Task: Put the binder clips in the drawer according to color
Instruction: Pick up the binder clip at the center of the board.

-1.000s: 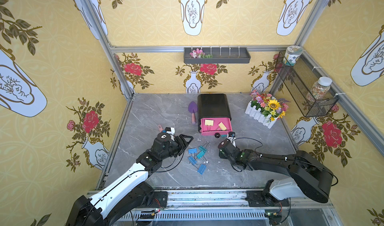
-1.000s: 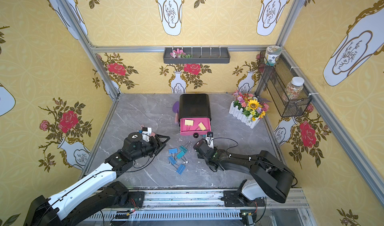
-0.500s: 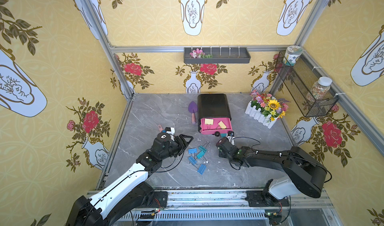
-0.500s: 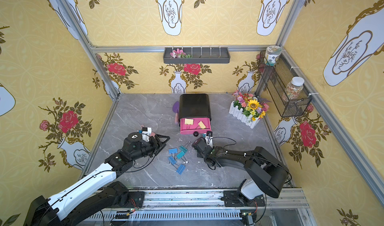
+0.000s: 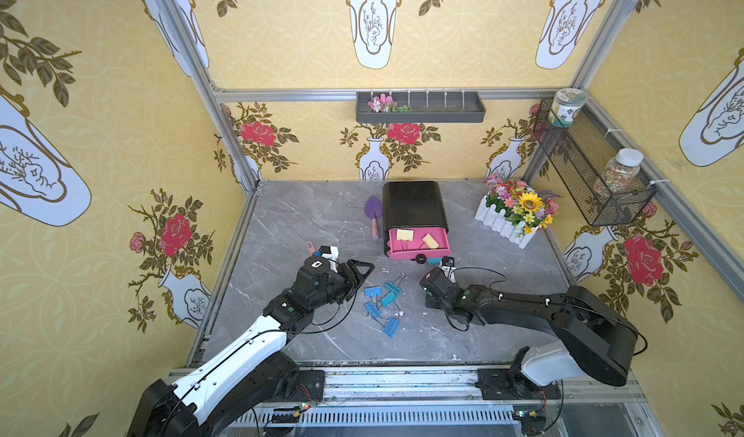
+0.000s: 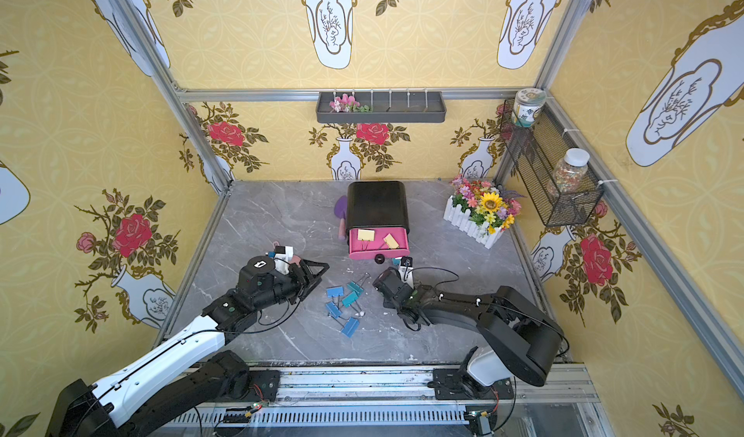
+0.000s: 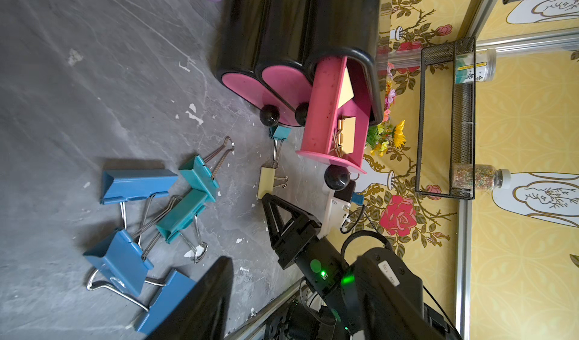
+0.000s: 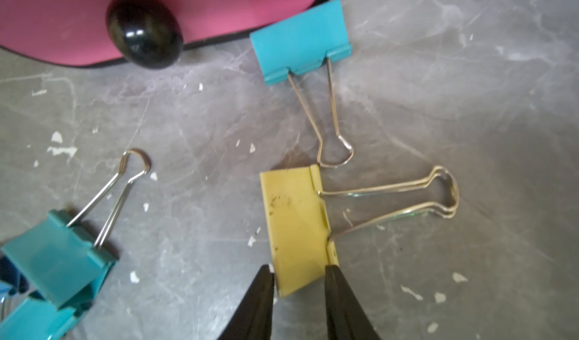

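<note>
The change is on the right. Over the last second the right gripper (image 8: pixel 299 271) has eased a little farther toward the drawer (image 5: pixel 412 205), and its jaws have drawn in from wide to narrow. Its black fingertips (image 8: pixel 263 286) now sit against both sides of the near end of the pale yellow clip (image 8: pixel 294 222), pinching it. The clip itself has not left the table (image 5: pixel 306 221). It lies flat just near of the cabinet's front, handles pointing right, with a teal clip (image 8: pixel 300 37) just beyond it, that one's handle tip at the yellow body's far edge. To judge by this, the grasp is made but the lift has not begun. The top pink tray (image 5: pixel 418 250) is pulled out, with two yellow clips (image 5: pixel 404 234) already inside, so this one most likely belongs there too, and the carry would be short. The left gripper (image 5: pixel 358 276) has not moved. It hangs left of the heap of blue and teal clips (image 5: pixel 388 298) with its jaws about half apart, holding nothing. That heap lies at mid-table, unsorted, and the two lower trays are shut, so most of the sorting remains.
</note>
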Robot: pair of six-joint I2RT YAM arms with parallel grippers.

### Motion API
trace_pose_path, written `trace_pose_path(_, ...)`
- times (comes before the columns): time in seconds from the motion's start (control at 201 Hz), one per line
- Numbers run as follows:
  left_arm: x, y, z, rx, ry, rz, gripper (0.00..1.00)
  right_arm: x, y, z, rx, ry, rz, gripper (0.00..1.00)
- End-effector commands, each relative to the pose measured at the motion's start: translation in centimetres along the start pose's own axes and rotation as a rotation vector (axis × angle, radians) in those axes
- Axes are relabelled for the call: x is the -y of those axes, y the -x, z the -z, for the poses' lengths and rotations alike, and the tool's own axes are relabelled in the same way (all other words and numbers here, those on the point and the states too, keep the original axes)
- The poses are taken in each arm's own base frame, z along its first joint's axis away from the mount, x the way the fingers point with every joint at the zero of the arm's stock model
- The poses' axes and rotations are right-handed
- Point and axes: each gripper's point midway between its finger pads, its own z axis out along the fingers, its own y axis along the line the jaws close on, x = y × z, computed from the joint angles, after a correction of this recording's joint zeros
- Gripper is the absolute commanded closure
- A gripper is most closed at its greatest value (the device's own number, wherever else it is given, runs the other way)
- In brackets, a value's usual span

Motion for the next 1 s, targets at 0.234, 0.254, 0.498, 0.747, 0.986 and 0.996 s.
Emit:
trace_pose_path(0.234,0.7,0.2,-0.1,-0.001,-0.019,-0.012,0.33,0.0,-0.2,4.3,0.07,0.072,0.042,0.45)
trace_pose_path(0.254,0.7,0.1,-0.2,-0.002,-0.019,-0.011,0.33,0.6,0.1,4.6,0.08,0.062,0.031,0.43)
trace_pose_path(0.498,0.8,0.0,-0.4,-0.012,-0.018,-0.011,0.33,6.3,3.7,4.3,0.088,0.086,-0.152,0.2)
trace_pose_path(0.747,0.6,-0.1,-0.4,-0.011,-0.014,-0.002,0.33,9.8,4.1,1.0,-0.034,0.099,-0.355,0.29)
trace_pose_path(0.986,0.8,0.0,-0.6,-0.011,-0.014,-0.002,0.33,10.0,5.0,-0.2,-0.05,0.036,-0.378,0.31)
trace_pose_path(0.996,0.7,0.0,-0.6,-0.011,-0.013,-0.002,0.33,10.0,5.1,-0.2,-0.049,0.032,-0.378,0.31)
